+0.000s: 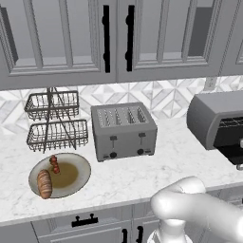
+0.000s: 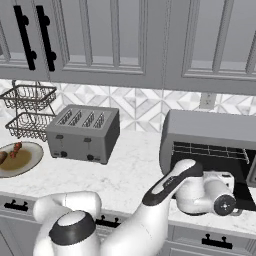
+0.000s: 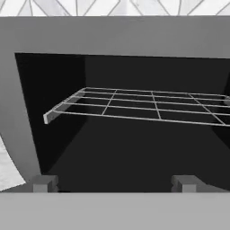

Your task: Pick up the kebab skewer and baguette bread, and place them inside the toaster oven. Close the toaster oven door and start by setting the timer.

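Golden baguette bread (image 1: 44, 183) lies lengthwise front-to-back on the plate (image 1: 78, 182); pincer (image 3: 114, 183) spread apart before the toaster oven (image 3: 112, 40).

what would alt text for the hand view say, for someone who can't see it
Close view into the open toaster oven: a grey shell around a dark cavity, with a bare wire rack spanning it at mid height. The open gripper's two fingertips rise at the bottom edge, holding nothing.
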{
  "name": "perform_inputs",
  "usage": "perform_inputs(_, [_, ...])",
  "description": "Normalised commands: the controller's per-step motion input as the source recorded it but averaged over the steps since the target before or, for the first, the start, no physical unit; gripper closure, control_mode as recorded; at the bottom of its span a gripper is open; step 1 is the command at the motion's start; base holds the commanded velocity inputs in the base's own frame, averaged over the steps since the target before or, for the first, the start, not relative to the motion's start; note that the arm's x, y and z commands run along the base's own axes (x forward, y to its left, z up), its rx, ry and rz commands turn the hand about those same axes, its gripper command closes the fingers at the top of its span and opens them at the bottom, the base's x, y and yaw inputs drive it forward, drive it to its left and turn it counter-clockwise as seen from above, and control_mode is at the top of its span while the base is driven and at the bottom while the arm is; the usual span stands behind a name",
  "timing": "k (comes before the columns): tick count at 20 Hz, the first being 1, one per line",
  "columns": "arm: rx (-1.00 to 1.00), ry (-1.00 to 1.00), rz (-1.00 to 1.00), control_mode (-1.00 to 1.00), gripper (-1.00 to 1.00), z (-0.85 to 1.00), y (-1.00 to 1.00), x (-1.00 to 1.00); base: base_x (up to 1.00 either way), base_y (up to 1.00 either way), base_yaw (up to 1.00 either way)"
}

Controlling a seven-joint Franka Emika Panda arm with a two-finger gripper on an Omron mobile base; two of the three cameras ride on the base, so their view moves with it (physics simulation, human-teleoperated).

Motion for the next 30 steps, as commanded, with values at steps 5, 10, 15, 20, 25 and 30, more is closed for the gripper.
perform_inputs(5, [0.07, -0.09, 0.02, -1.00, -1.00, 0.00, -0.83, 0.86, 0.00, 0.00, 0.00])
perform_inputs(10, [0.01, -0.04, 0.02, -1.00, -1.00, -0.08, -0.66, 0.44, 0.00, 0.00, 0.00])
perform_inputs(15, [0.00, 0.00, -0.15, -1.00, -1.00, 0.00, -0.01, 0.27, 0.00, 0.00, 0.00])
perform_inputs(20, [0.00, 0.00, -0.16, -1.00, -1.00, 0.00, 0.04, 0.17, 0.00, 0.00, 0.00])
perform_inputs(25, [0.00, -0.01, -0.07, -1.00, -1.00, 0.00, 0.07, 0.11, 0.00, 0.00, 0.00])
perform_inputs(30, [0.00, -0.01, -0.02, -1.00, -1.00, 0.00, 0.00, 0.12, 0.00, 0.00, 0.00])
